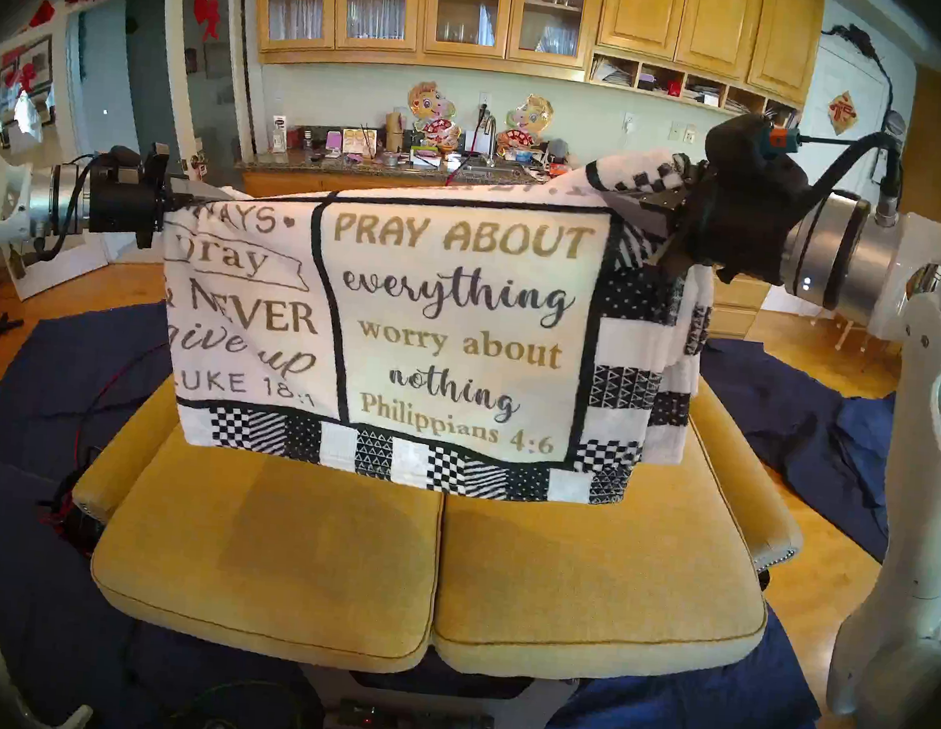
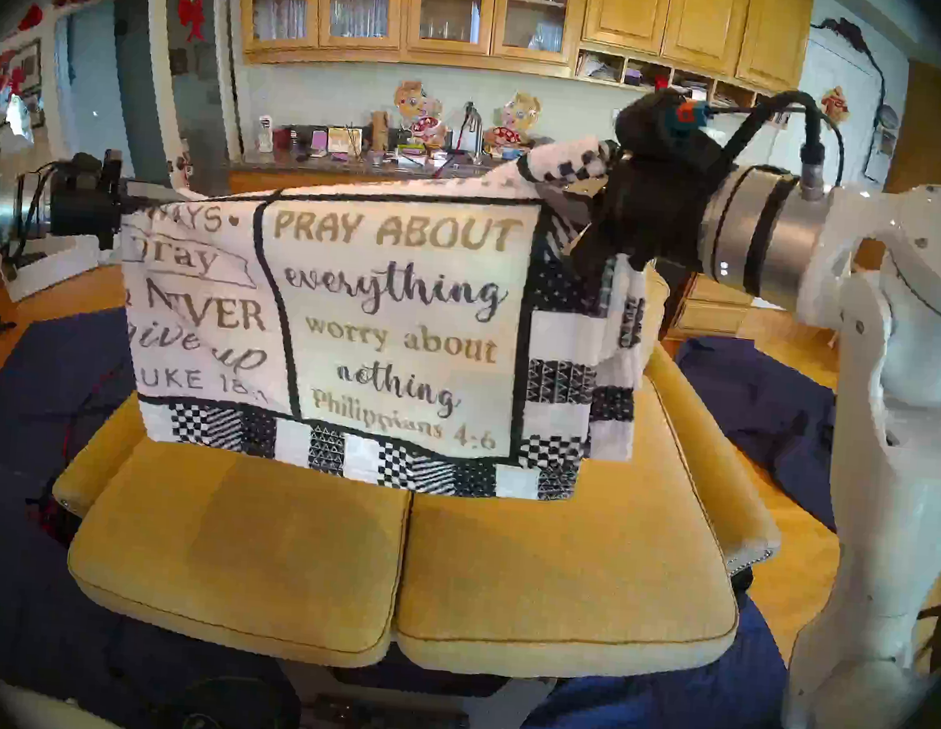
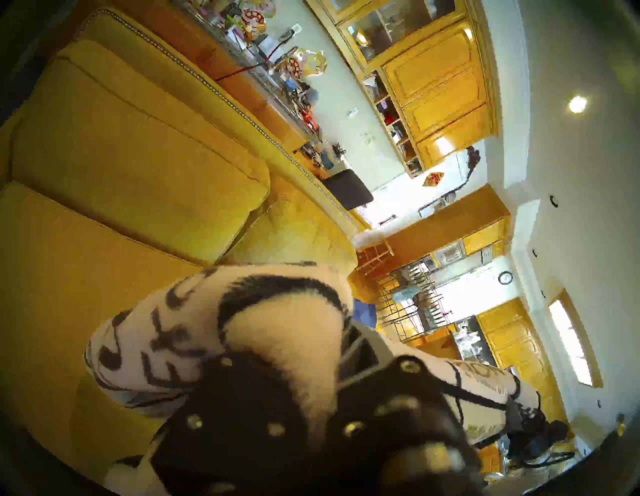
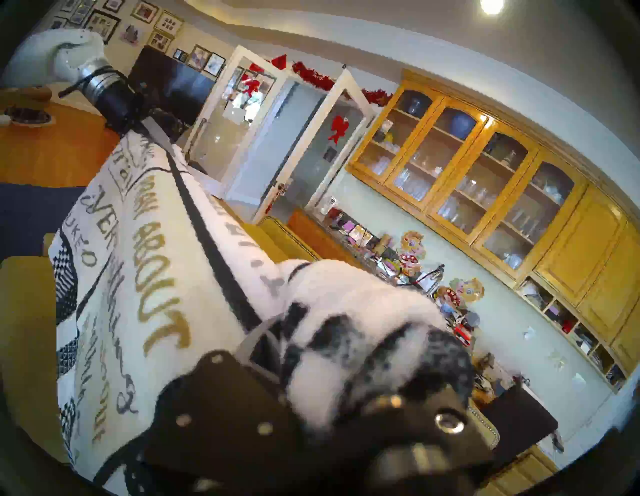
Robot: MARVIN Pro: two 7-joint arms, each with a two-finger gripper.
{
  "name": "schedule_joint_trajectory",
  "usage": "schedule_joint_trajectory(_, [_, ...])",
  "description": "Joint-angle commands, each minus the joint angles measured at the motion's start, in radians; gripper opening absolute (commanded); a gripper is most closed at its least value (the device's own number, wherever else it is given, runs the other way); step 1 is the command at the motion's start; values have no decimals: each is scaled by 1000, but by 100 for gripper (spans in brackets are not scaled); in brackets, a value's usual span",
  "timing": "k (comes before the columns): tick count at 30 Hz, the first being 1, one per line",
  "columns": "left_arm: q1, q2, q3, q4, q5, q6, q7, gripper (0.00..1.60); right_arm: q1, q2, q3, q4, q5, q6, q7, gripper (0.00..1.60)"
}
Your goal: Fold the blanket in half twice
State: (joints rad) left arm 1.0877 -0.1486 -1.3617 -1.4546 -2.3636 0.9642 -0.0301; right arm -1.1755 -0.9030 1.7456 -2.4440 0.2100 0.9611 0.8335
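Note:
The white fleece blanket (image 1: pixel 449 326) with gold and grey lettering and a checkered border hangs folded in the air above the yellow sofa (image 1: pixel 430 566). It also shows in the other head view (image 2: pixel 393 321). My left gripper (image 1: pixel 175 200) is shut on its top left corner, and my right gripper (image 1: pixel 664 194) is shut on its top right corner. The top edge runs taut between them, higher on the right. In the left wrist view the bunched blanket (image 3: pixel 277 329) sits in the jaws. In the right wrist view the blanket (image 4: pixel 346 311) fills the jaws.
Navy blue cloths (image 1: pixel 60 407) cover the floor around the sofa, with cables (image 1: pixel 239 708) on the floor in front. A cluttered kitchen counter (image 1: pixel 417 160) and wooden cabinets (image 1: pixel 540 18) stand behind. My white right arm (image 1: pixel 932 392) rises at the right.

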Motion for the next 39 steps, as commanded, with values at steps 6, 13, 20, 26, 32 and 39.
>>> schedule_joint_trajectory(6, [-6, 24, -27, 17, -4, -4, 0, 0, 19, 13, 37, 0, -7, -1, 0, 0])
schedule_joint_trajectory(13, [17, 24, -14, 18, -2, -4, 2, 0, 8, 18, 35, 0, -7, -1, 13, 0])
schedule_joint_trajectory(20, [36, 24, -4, 17, -2, -4, 2, 0, -3, 23, 32, 0, -6, -1, 18, 0])
schedule_joint_trajectory(26, [55, 24, 8, 17, -2, -4, 3, 0, -17, 28, 29, 0, -5, -1, 18, 0])
schedule_joint_trajectory(32, [72, 24, 19, 16, -2, -4, 2, 0, -28, 33, 26, 0, -4, -1, 19, 0])
schedule_joint_trajectory(39, [97, 24, 36, 16, -1, -4, 5, 0, -42, 38, 19, 0, -2, -1, 20, 0])
